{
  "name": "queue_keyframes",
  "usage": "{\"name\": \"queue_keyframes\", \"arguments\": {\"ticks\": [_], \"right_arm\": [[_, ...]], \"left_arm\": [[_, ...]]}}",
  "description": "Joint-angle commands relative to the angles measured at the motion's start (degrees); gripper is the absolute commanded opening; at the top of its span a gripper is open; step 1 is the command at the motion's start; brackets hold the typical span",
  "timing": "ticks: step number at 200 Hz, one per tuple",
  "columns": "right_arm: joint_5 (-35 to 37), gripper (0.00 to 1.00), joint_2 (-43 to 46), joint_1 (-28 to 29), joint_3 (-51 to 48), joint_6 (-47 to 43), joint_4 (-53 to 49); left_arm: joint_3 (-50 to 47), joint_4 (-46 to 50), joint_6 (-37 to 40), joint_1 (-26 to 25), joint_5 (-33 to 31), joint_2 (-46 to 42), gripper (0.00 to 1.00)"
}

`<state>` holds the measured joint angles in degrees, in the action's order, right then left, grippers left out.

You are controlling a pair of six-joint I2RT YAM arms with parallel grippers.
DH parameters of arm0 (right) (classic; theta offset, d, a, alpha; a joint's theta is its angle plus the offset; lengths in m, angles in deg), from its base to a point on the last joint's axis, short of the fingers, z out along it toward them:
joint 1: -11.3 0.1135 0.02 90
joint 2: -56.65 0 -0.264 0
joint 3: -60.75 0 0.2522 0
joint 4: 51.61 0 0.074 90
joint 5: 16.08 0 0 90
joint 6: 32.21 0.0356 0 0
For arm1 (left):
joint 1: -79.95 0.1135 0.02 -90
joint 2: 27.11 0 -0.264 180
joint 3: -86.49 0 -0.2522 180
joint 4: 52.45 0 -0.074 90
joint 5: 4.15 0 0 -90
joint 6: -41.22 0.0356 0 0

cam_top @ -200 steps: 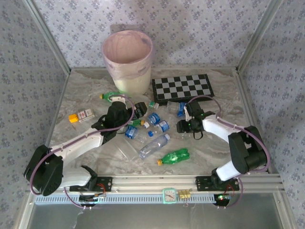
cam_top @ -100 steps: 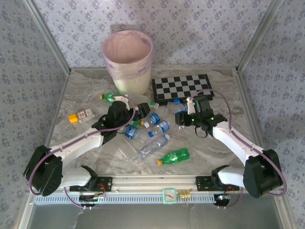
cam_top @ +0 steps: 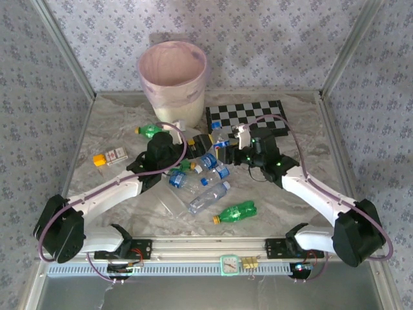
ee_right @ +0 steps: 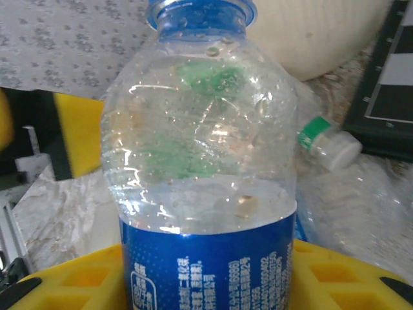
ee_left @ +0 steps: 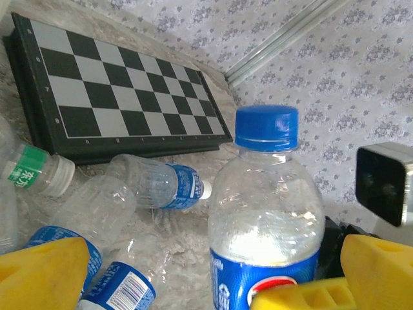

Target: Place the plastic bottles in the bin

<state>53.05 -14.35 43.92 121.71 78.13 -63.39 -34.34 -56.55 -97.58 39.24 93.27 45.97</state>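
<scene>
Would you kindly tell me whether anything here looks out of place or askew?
Nothing looks spilled. The yellow-and-white carton at the left and the chessboard beside the bin stand out among bottles, most lying tipped over mid-table.

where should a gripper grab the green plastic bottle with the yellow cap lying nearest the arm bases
Take the green plastic bottle around its mid-body, coming straight down from above with the jaws spanning its width. It lies on its side, yellow cap pointing left, with bare table along both long sides, so the fingers should fit.
</scene>
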Motion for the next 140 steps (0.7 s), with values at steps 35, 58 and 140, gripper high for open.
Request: {"name": "queue_keyframes", "arguments": {"ticks": [35,58,140], "right_arm": [[0.6,0.49,-3.1,4.2,4.1,-1.5,3.1],[0.4,0.48,-4.0,5.1,5.1,-2.3,2.4],[0.6,0.48,-4.3,7.4,5.1,-2.6,2.9]], "left_arm": [[3.1,-3.4,-2.3,-0.6,2.5,2.6,1.00],[2.8,-4.1,-3.0,-0.6,1.5,2.9,1.00],[2.3,-4.5,-4.6,-0.4,-1.8,3.6,0.75]]}}
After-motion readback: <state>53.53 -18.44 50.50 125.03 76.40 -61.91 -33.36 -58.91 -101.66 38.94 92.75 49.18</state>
